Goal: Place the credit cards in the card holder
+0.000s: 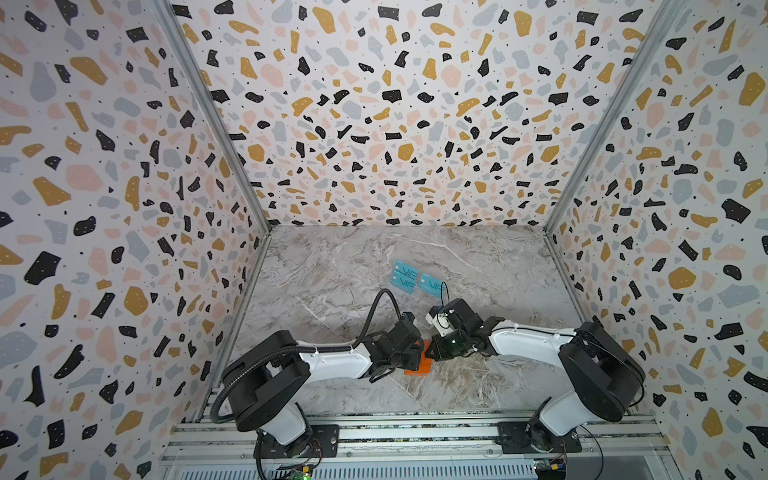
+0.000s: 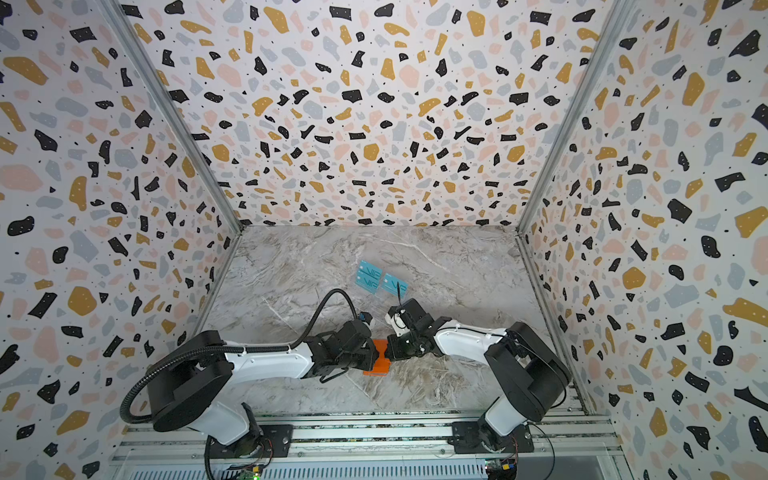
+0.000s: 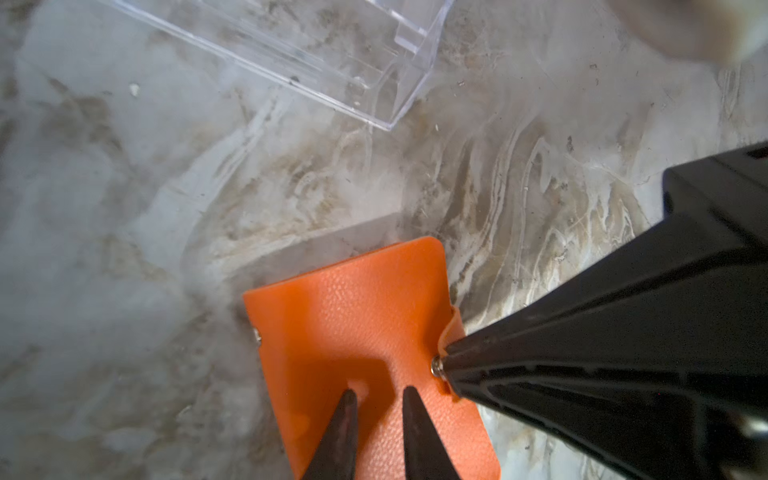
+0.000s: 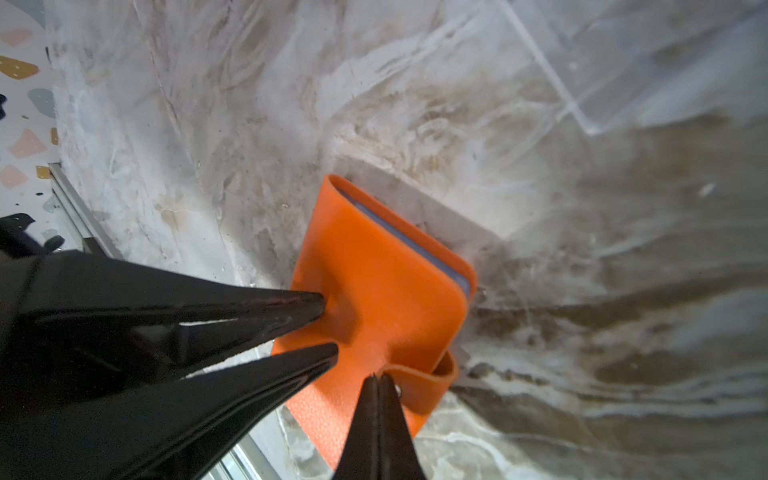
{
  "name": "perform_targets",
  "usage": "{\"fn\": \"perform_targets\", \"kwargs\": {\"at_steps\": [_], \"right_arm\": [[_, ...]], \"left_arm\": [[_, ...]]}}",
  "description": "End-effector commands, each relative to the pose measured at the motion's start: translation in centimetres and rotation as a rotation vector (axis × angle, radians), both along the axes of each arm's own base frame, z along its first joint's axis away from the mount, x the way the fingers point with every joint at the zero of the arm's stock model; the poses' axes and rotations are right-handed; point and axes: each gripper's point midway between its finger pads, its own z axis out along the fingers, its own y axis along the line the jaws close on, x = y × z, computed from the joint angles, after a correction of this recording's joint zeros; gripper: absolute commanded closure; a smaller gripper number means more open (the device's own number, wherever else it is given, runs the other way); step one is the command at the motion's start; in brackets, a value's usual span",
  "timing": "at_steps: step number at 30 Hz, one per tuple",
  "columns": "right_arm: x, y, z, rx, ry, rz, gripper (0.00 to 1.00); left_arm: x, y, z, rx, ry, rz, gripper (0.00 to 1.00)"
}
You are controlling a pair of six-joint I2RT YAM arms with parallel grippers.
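Note:
The orange card holder (image 1: 419, 365) (image 2: 377, 362) lies closed on the marble table between both grippers. My left gripper (image 3: 380, 392) is open by a narrow gap, both tips pressing down on the holder's cover (image 3: 353, 307); from the right wrist it shows as two black fingers (image 4: 330, 328). My right gripper (image 4: 379, 377) is shut, its tips against the end of the snap tab (image 4: 419, 384), which bulges off the cover. I cannot tell whether the tab is pinched. Teal VIP credit cards (image 1: 404, 277) (image 2: 394, 284) sit farther back, apart from both grippers.
A clear acrylic rack (image 3: 332, 54) (image 4: 623, 62) stands just beyond the holder, between it and the teal cards. Terrazzo-patterned walls enclose the table on three sides. An aluminium rail (image 1: 415, 432) with both arm bases runs along the front edge.

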Motion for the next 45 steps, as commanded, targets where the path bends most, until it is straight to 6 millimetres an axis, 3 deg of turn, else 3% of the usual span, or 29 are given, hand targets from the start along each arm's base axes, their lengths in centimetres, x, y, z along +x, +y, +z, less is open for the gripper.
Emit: {"fn": "perform_targets", "kwargs": {"at_steps": [1, 7, 14, 25, 45], "right_arm": [[-0.1, -0.4, -1.2, -0.104, -0.034, 0.032, 1.00], [-0.4, -1.9, -1.9, -0.186, -0.026, 0.023, 1.00], [-0.5, -1.9, -2.0, -0.214, -0.037, 0.034, 1.00], [-1.4, -2.7, -3.7, -0.328, -0.016, 0.062, 1.00], [-4.8, -4.5, -7.3, -0.451, 0.124, 0.109, 1.00]], "left_arm": [[-1.5, 2.8, -2.9, 0.135, 0.066, 0.006, 0.76], [-1.4, 2.7, -2.8, 0.135, 0.063, 0.005, 0.76], [-1.3, 2.5, -2.7, 0.135, 0.061, -0.001, 0.76], [-1.3, 2.5, -2.8, 0.137, 0.064, -0.002, 0.76], [-1.3, 2.4, -2.8, 0.123, 0.063, 0.000, 0.76]]}}
